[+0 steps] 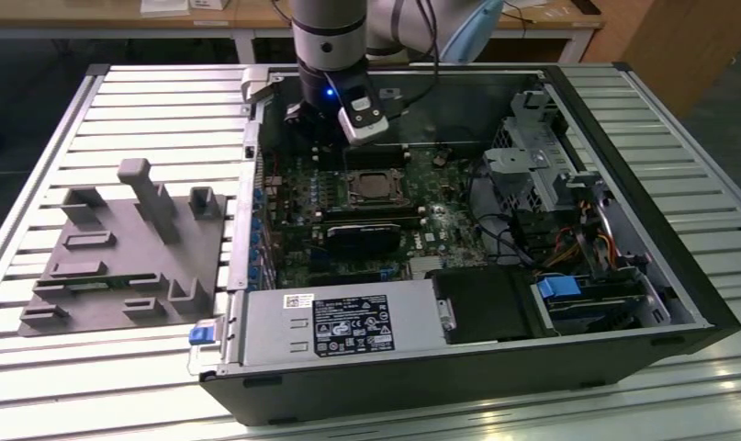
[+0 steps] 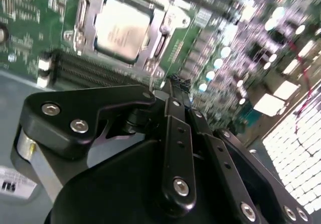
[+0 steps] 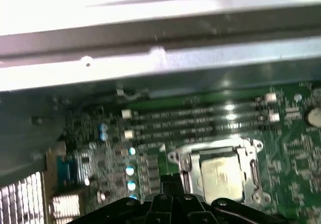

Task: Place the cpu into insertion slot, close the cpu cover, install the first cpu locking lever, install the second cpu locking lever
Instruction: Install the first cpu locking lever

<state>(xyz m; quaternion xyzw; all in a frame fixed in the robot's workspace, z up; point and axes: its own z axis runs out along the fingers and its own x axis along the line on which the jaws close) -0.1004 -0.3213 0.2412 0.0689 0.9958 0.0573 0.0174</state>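
Cpu [image 2: 123, 33]: is seated in the insertion slot [image 1: 349, 186] on the motherboard, silvery top facing up, inside the open computer case [image 1: 701, 303]
Cpu cover [image 2: 159, 33]: is laid flat as a metal frame around the chip's edges, so placing and closing are judged to be done
Gripper [image 2: 171, 81]: fingers are pressed together, with nothing seen between them
Gripper position: the tip is held just above the board, near one corner of the cover, between the socket and the long memory slots [image 2: 95, 71]
Step in hand: judged to be a locking lever; whether either lever is already hooked cannot be told
Doing it well: the thin lever is best pushed with the closed fingertip, close to its free end
Path: the lever should be pressed down first, then swung sideways under its catch, so the cover is clamped evenly
Caution: the memory slots and the small board parts beside the socket should be kept clear of the fingertip
Force: it should be kept steady and low, since a slip could bring the tip down onto the chip
Writing on the chip: faint print is seen on the metal top, but it cannot be read
Label [image 1: 352, 323]: a black sticker with white print and symbols is seen on the power supply; its text is too small to be read
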